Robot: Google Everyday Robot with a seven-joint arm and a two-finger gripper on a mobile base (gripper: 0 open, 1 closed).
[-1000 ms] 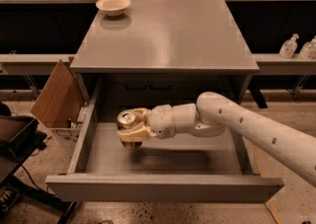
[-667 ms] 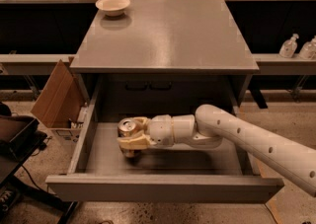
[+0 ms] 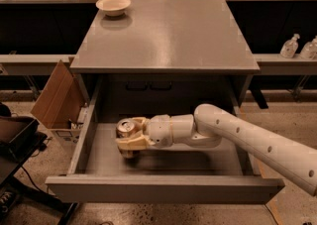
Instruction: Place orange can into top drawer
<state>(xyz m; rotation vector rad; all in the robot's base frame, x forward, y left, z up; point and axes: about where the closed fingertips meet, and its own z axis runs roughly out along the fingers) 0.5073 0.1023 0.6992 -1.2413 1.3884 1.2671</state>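
The top drawer (image 3: 163, 188) of the grey cabinet stands pulled wide open, its flat grey floor showing. My gripper (image 3: 130, 141) reaches into it from the right on the white arm and is opening around the orange can (image 3: 126, 131). The can stands upright with its silver top showing, low over the left part of the drawer floor. I cannot tell whether its base touches the floor.
A cream shallow bowl (image 3: 113, 5) sits at the back left of the cabinet top (image 3: 166, 33). An open cardboard box (image 3: 57, 101) stands on the floor left of the drawer. Clear bottles (image 3: 290, 47) stand on a shelf at the right.
My gripper has carried the can lower into the drawer and a little toward its front. The drawer and the bowl have not moved.
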